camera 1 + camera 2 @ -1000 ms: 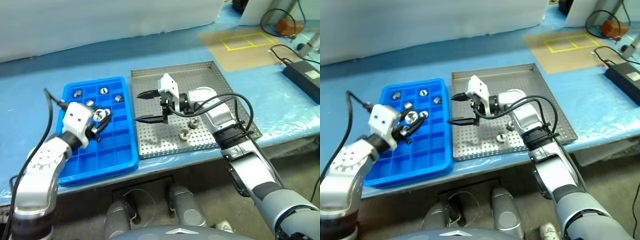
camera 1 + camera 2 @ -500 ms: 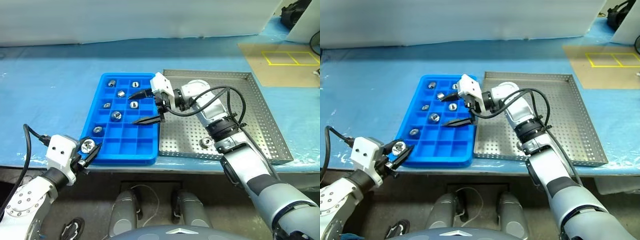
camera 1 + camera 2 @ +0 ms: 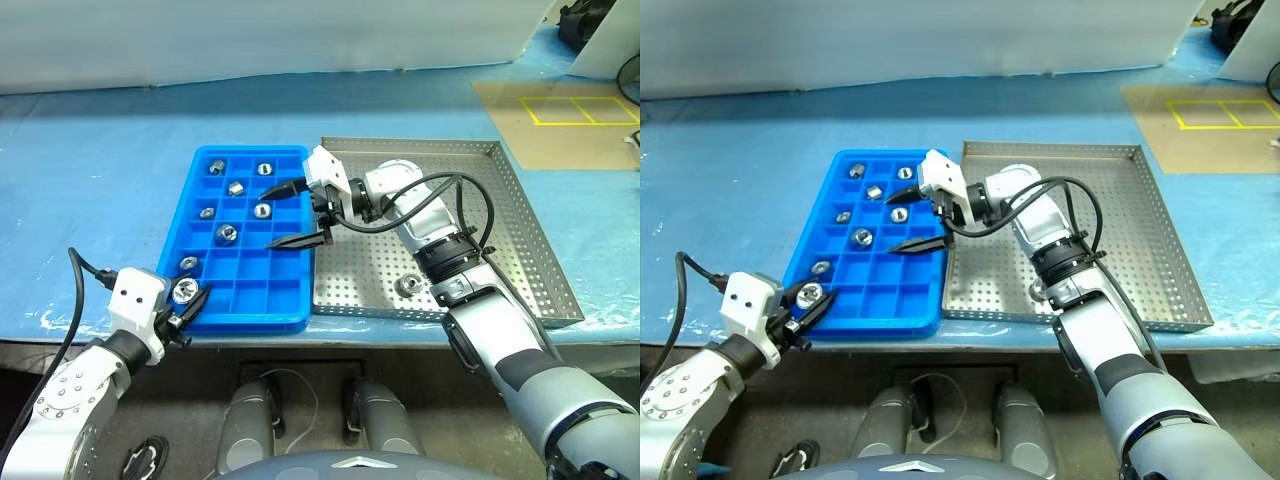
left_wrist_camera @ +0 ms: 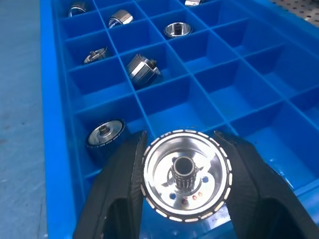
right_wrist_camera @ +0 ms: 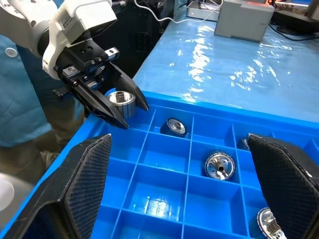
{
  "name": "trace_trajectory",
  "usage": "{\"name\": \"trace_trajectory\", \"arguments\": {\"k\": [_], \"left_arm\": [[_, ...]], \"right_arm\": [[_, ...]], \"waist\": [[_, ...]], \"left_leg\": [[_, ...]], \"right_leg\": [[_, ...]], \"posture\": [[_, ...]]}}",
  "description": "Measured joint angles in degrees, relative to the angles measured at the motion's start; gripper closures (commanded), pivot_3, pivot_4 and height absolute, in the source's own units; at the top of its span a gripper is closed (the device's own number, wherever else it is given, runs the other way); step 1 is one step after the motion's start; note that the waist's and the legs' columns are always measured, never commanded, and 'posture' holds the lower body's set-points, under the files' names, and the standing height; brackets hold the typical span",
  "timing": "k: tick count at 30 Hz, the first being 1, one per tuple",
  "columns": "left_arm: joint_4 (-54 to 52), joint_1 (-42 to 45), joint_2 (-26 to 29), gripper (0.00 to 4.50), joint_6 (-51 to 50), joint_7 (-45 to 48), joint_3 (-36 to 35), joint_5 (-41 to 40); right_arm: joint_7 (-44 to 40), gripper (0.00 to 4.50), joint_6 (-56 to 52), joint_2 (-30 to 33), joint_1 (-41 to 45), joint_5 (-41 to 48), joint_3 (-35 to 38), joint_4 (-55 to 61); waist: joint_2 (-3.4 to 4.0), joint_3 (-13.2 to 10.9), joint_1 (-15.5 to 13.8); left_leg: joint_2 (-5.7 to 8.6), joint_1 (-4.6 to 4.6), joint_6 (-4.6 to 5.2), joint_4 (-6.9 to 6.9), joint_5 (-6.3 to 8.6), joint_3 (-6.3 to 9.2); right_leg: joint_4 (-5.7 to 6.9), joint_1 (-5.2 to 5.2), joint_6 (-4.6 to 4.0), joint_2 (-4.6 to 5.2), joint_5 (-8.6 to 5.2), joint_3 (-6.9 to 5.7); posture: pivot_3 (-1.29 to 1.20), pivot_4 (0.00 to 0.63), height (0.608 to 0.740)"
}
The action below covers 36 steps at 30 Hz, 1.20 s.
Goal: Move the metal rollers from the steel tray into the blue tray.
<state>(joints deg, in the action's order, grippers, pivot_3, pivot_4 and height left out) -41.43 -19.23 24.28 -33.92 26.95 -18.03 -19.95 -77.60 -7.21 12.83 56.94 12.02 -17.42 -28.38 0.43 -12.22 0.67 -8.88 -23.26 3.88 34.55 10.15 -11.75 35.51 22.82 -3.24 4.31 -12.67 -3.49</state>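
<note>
The blue tray (image 3: 250, 321) lies left of the steel tray (image 3: 480, 200) on the blue-covered table. Several metal rollers (image 3: 227, 233) sit in the blue tray's far-left compartments. One roller (image 3: 407, 286) rests on the steel tray's near floor. My left gripper (image 3: 190, 299) hovers at the blue tray's near left corner, shut on a metal roller (image 4: 185, 174) that sits upright between its fingers. My right gripper (image 3: 285, 215) hangs open over the blue tray's right columns, pointing left, with nothing in it.
A cardboard sheet with yellow taped squares (image 3: 560, 110) lies at the far right of the table. A white board (image 3: 250, 40) runs along the back. The table's front edge passes just below both trays.
The whole view swung. My left gripper carried its roller from above the blue tray's middle down to its near left corner. My right gripper went from the steel tray's left edge to over the blue tray.
</note>
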Motion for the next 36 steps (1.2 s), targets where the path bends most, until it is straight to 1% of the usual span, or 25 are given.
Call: {"name": "trace_trajectory", "arguments": {"k": [2, 5, 10, 18, 20, 23, 26, 28, 32, 36], "left_arm": [[0.76, 2.12, 0.01, 1.16, 0.39, -0.37, 0.44, 0.01], [1.46, 5.05, 0.05, 0.08, 0.95, -1.18, 2.57, 0.58], [2.31, 5.63, 0.7, 0.03, 0.91, -1.04, 4.92, 0.87], [1.82, 6.96, 2.58, 0.03, -0.34, -1.01, 4.85, -0.45], [0.44, 8.77, 3.07, 0.03, -0.76, -1.13, 4.79, -1.39], [-0.68, 15.35, 3.06, 0.03, -2.84, -1.48, 5.2, -4.1], [-0.19, 20.11, 3.88, 0.03, -3.86, -0.78, 7.72, -5.19], [4.29, 24.22, 5.96, 0.03, -3.81, 2.01, 11.5, -4.84], [14.43, 33.15, 6.4, 0.03, -2.68, 7.92, 17.82, -4.31], [27.24, 41.96, 6.18, 0.03, 2.29, 14.74, 23.55, -1.59]], "right_arm": [[0.36, 0.0, -0.39, -0.08, -0.01, 0.0, 0.14, 0.01], [0.76, 0.0, -0.82, -0.24, -0.01, 0.0, 0.42, 0.04], [1.25, 0.0, -0.93, -0.07, -0.13, 0.0, 0.45, 0.12], [1.59, 0.0, -0.98, 0.27, -0.47, 0.0, 0.55, 0.16], [1.68, 0.0, -0.97, 0.32, -0.64, 0.0, 0.56, 0.16], [2.12, 0.0, -0.98, 0.19, -0.69, 0.0, 0.6, 0.23], [2.75, 0.0, -1.58, 0.56, -0.8, 0.06, 1.25, 0.63], [3.78, 0.0, -3.09, 1.46, -0.89, 0.18, 2.76, 0.89], [6.03, 0.0, -4.36, 3.23, -1.17, 0.22, 4.49, 2.23], [9.54, 0.0, -6.32, 6.72, -2.99, 0.17, 6.78, 6.16]], "waist": [[0.0, 0.0, -0.04], [-0.01, 0.01, 0.04], [-0.02, 0.01, 0.12], [-0.02, 0.01, 0.1], [-0.02, 0.01, 0.06], [-0.03, 0.02, 0.03], [-0.04, 0.02, 0.28], [-0.04, 0.02, 0.24], [-0.05, 0.03, 0.52], [-0.08, 0.05, 1.42]], "left_leg": [[0.0, 0.02, -0.01, 0.0, -0.01, 0.0], [0.01, 0.06, -0.02, 0.0, -0.01, -0.01], [-0.01, 0.05, -0.05, -0.01, -0.03, -0.02], [-0.01, 0.05, -0.07, -0.01, -0.04, -0.03], [0.0, 0.05, -0.08, -0.01, -0.05, -0.03], [0.01, 0.07, -0.13, 0.0, -0.1, -0.03], [0.0, 0.09, -0.15, 0.01, -0.11, -0.04], [0.0, 0.08, -0.17, 0.01, -0.14, -0.04], [0.02, 0.04, -0.15, 0.05, -0.15, -0.08], [0.06, 0.01, -0.04, 0.06, -0.14, -0.13]], "right_leg": [[0.01, -0.02, 0.0, 0.0, 0.0, 0.0], [0.02, -0.05, -0.01, 0.0, 0.0, 0.03], [0.02, 0.0, -0.01, -0.02, 0.0, 0.04], [0.05, -0.01, -0.01, -0.02, 0.0, 0.04], [0.06, -0.02, -0.02, -0.02, 0.01, 0.04], [0.16, -0.01, -0.03, -0.02, 0.01, 0.04], [0.18, 0.0, -0.05, -0.02, 0.03, 0.07], [0.21, 0.06, -0.05, -0.04, 0.03, 0.08], [0.21, 0.07, -0.06, -0.04, 0.03, 0.12], [0.15, 0.07, -0.06, -0.04, 0.03, 0.19]], "posture": [[-0.21, 0.15, 0.74], [-0.22, 0.15, 0.74], [-0.23, 0.15, 0.74], [-0.24, 0.15, 0.74], [-0.25, 0.15, 0.74], [-0.27, 0.15, 0.74], [-0.31, 0.15, 0.74], [-0.37, 0.15, 0.74], [-0.47, 0.15, 0.74], [-0.55, 0.15, 0.74]]}}
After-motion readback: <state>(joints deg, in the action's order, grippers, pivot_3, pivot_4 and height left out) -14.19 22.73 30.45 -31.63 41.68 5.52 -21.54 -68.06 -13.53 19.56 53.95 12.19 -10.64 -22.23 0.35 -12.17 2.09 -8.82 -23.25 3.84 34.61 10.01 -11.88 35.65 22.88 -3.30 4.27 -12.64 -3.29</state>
